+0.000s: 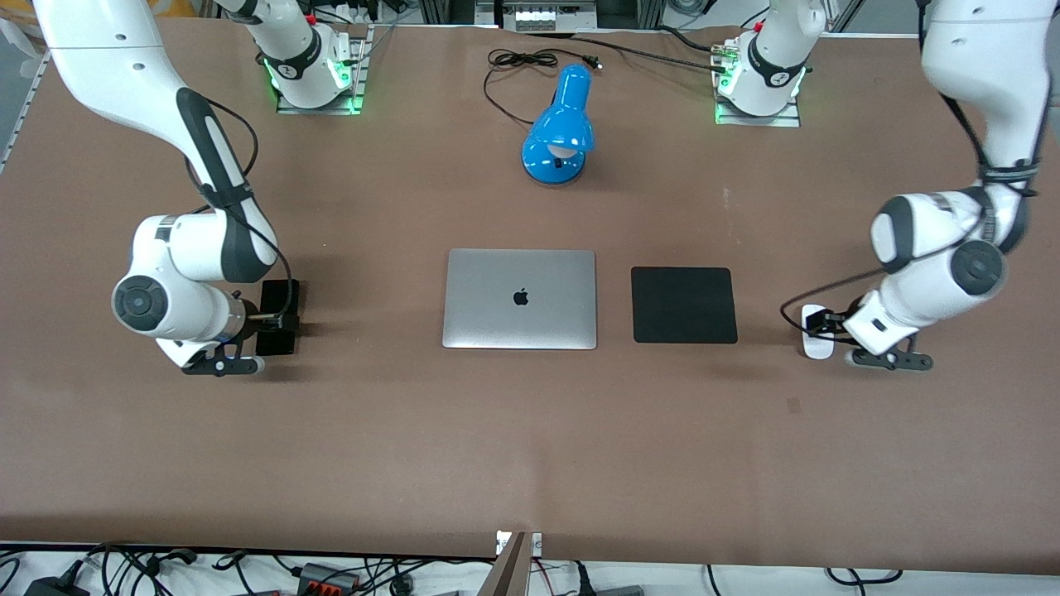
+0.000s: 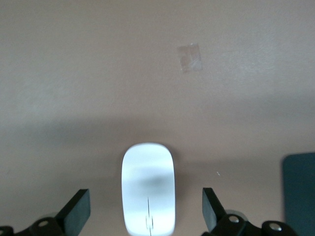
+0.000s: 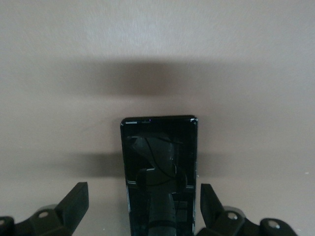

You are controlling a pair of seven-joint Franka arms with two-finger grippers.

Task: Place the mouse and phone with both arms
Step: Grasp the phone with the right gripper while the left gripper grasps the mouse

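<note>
Between each spread hand's fingers lie the mouse (left hand) and phone (right hand).

In the front view the right arm's hand crosses only the middle of the phone, leaving most of it in sight. The right wrist view cuts the phone off at the picture's edge, along with the bases of both fingers. The left arm's hand hides part of the mouse in the front view, and the left wrist view crops the mouse's grey-lined end. The black pad shows there only as a corner.
</note>
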